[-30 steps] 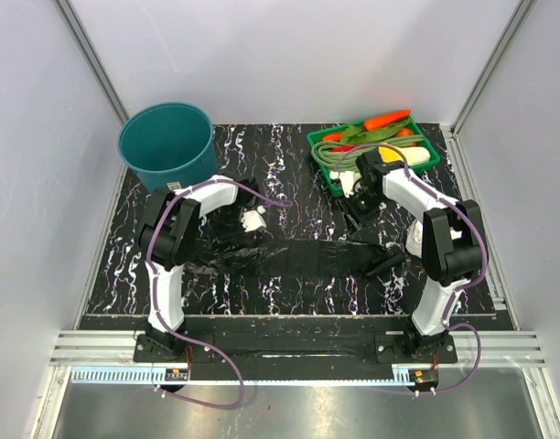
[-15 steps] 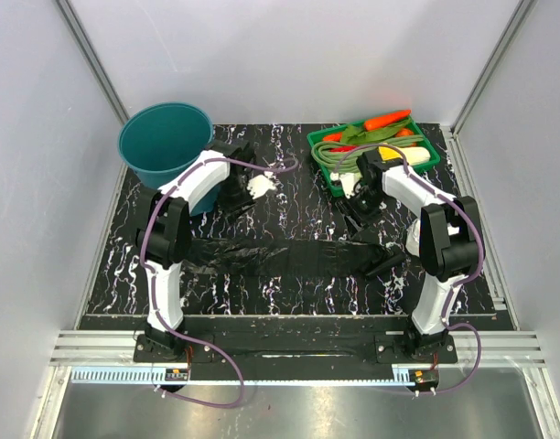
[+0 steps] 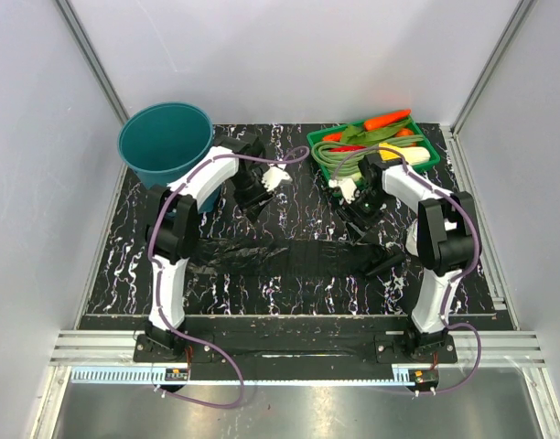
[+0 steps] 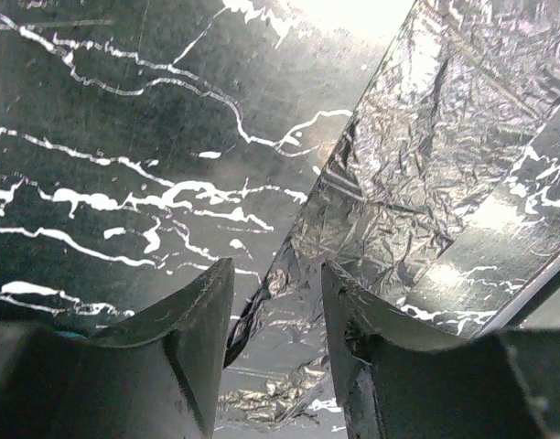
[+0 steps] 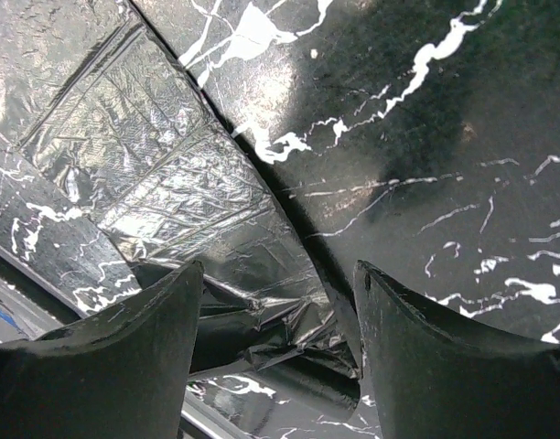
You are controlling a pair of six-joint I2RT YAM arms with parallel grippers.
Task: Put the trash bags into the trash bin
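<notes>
The teal trash bin point(image 3: 166, 142) stands at the back left. A long black trash bag point(image 3: 298, 258) lies flat across the middle of the table. My left gripper point(image 3: 260, 194) hovers right of the bin and behind the bag. It is open point(image 4: 278, 274), with wrinkled glossy film point(image 4: 417, 165) lying below and to the right of its gap. My right gripper point(image 3: 358, 206) hangs over the bag's right end. It is open too point(image 5: 278, 274), and a crumpled fold of the bag point(image 5: 262, 311) sits under the space between its fingers. Neither gripper holds anything.
A green tray point(image 3: 425, 166) with carrots and other vegetables sits at the back right, just behind my right gripper. The tabletop point(image 3: 289, 165) is black with white veins. White walls close in the left, right and back sides.
My left gripper has risen from the bag's left end and swung back and right beside the bin, going from shut to open. My right gripper's jaws have widened almost in place.
</notes>
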